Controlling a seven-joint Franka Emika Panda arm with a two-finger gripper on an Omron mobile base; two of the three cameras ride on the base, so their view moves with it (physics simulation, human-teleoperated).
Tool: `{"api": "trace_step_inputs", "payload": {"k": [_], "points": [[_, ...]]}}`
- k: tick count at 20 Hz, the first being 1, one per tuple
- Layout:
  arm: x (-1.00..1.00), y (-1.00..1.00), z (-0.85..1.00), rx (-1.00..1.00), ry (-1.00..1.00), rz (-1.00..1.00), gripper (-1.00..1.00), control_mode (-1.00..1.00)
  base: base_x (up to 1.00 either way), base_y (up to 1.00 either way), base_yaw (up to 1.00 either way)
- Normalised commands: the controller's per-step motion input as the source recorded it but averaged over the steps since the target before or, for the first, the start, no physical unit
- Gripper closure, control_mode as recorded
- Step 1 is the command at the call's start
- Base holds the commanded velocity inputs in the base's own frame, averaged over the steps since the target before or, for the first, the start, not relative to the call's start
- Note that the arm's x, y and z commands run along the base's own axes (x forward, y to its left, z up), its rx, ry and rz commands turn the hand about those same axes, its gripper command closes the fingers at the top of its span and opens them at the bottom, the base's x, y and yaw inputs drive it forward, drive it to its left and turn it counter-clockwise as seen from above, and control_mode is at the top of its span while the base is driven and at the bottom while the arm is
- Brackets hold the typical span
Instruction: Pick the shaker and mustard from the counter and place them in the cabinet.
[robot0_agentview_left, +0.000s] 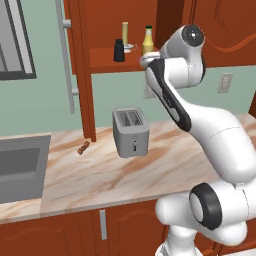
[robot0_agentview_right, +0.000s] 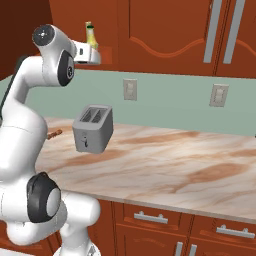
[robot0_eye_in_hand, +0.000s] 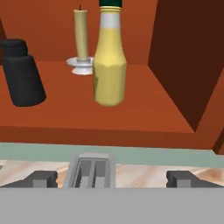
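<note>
- The small black cylindrical shaker (robot0_eye_in_hand: 21, 74) stands on the cabinet (robot0_agentview_left: 107, 62) shelf toward its left front edge; rigid and light, I judge, best taken around its straight body.
- The yellow plastic squeeze mustard bottle (robot0_eye_in_hand: 109, 65) with green cap stands mid-shelf, right of it; likely light, slightly yielding and slick, so I'd grip the wide lower body.
- My tool (robot0_eye_in_hand: 111, 178) is open and empty, just before the shelf's front edge.
- The hand view shows the pale candle (robot0_eye_in_hand: 81, 35) behind; the left base view shows the grey toaster (robot0_agentview_left: 131, 132) on the marble surface (robot0_agentview_left: 150, 172) below.
</note>
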Motion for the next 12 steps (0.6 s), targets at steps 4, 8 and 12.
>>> {"api": "trace_step_inputs", "payload": {"k": [4,8,12], "points": [[-0.88,0.0,-0.13,0.0,-0.04,0.0,-1.0,-1.0,0.0,0.0,0.0],[-0.84,0.0,-0.25,0.03,-0.01,0.0,-1.0,-1.0,0.0,0.0,0.0],[-0.67,0.0,-0.38,0.05,0.0,0.0,-1.0,-1.0,0.0,0.0,0.0]]}}
